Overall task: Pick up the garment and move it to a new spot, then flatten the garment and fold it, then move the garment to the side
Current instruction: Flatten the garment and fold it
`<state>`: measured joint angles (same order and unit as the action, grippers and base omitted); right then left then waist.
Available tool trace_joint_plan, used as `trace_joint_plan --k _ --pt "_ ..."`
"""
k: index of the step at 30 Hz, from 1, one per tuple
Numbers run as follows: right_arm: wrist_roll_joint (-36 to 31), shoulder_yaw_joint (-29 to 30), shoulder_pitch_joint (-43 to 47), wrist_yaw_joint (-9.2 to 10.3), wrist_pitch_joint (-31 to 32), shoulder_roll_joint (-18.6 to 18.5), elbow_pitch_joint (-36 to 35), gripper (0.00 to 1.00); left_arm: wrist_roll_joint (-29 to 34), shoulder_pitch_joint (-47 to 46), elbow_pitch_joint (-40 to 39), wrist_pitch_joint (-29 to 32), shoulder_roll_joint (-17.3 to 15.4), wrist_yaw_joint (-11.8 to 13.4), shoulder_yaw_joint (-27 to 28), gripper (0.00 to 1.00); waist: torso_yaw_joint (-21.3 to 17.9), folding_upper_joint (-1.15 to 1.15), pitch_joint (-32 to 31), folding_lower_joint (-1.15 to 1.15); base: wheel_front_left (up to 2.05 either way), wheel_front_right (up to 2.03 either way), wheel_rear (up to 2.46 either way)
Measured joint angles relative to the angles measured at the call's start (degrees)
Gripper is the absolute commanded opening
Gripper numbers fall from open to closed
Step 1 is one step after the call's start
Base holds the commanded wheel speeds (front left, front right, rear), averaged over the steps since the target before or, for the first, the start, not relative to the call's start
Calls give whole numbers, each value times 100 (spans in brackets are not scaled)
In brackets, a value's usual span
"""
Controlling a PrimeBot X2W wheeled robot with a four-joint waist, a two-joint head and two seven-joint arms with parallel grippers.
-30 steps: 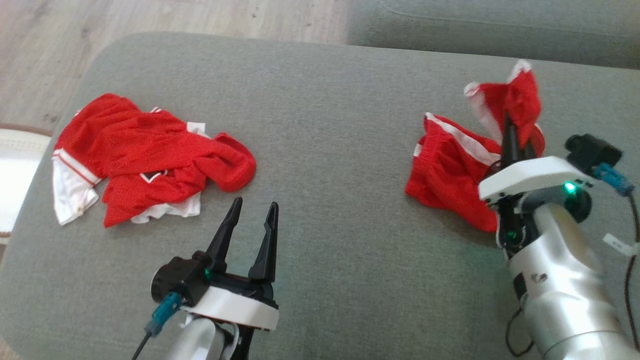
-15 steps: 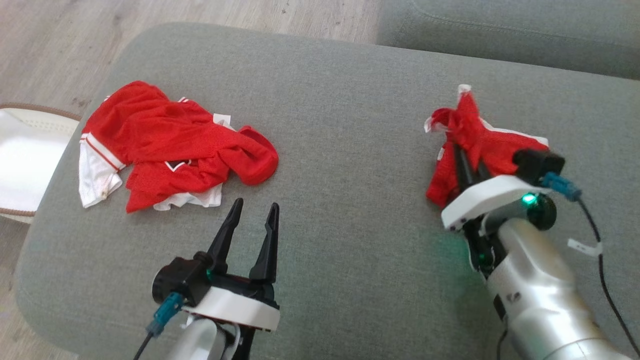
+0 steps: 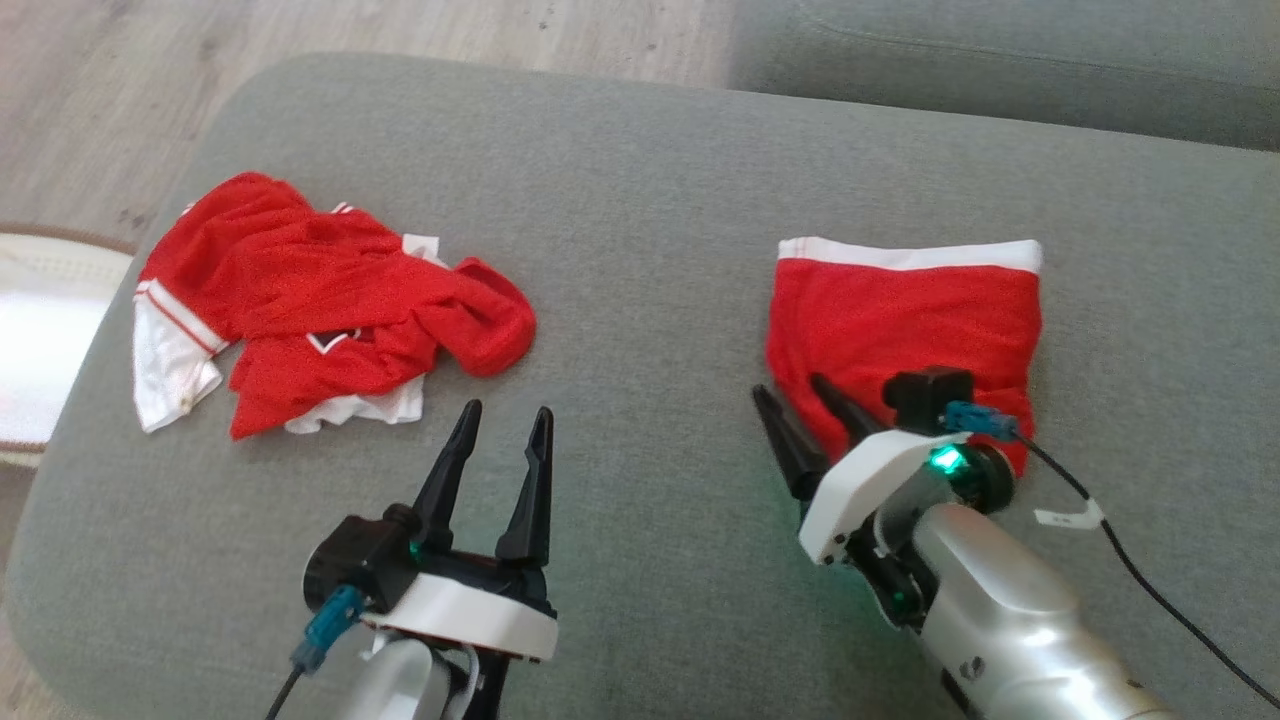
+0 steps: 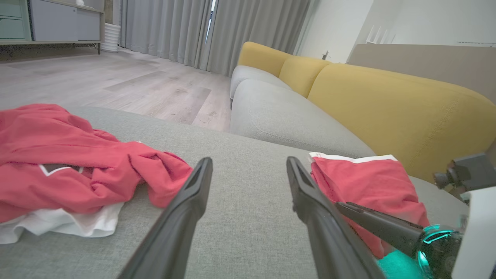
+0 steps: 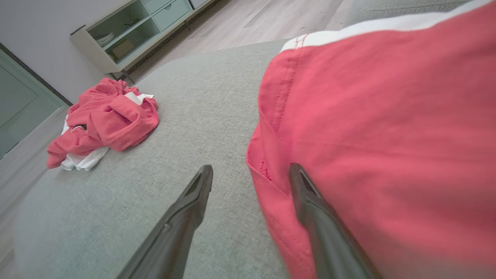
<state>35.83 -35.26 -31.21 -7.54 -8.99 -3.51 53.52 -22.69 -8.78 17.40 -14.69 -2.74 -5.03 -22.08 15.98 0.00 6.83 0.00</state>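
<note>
Nearest on the grey cushion (image 3: 640, 170), the left gripper (image 3: 508, 408) hovers, fingers wide and empty. The right gripper (image 3: 790, 387), fingers spread and holding nothing, sits at the near edge of the red shorts (image 3: 900, 310), which lie flat on the cushion's right half. The fold looks finished, so the next move calls for pinching that edge to shift them aside. A crumpled red shirt (image 3: 320, 300) lies on the cushion's left.

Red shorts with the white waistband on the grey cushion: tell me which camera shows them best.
The head view: the red shorts with the white waistband lie flat there, nearly whole, only their near edge behind the right gripper. The left wrist view gives a low slanted look; the right wrist view crops them close.
</note>
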Motion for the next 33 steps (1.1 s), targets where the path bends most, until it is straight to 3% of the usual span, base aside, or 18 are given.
trace_joint_plan --k 6,11,15,18,23,28,33 --pt "441 -544 21 0 13 -13 -438 100 -1 0 10 0 -1 32 9 100 -217 0 -59 0 0 0 0" --pt "703 -605 14 0 -271 -22 -815 100 -1 4 5 0 0 46 83 100 -483 0 -146 0 0 0 0" --pt "491 -409 1 0 -424 -56 -920 100 8 80 -42 0 -3 46 202 100 -697 0 -214 0 0 0 0" --pt "-7 77 -6 0 -494 -280 -967 100 55 130 -119 0 -2 45 276 100 -872 0 -267 0 0 0 0" --pt "-1104 1475 57 0 -522 -534 -1319 100 68 134 -325 0 -2 40 454 100 -1175 0 -333 0 0 0 0" --pt "-2156 2666 768 0 -538 -298 -2116 100 120 145 -474 -1 -3 37 599 100 -1477 0 -352 0 0 0 0" --pt "-2666 3288 1823 0 -538 -27 -2717 100 148 202 -493 0 -3 -5 616 100 -1714 0 -346 0 0 0 0"
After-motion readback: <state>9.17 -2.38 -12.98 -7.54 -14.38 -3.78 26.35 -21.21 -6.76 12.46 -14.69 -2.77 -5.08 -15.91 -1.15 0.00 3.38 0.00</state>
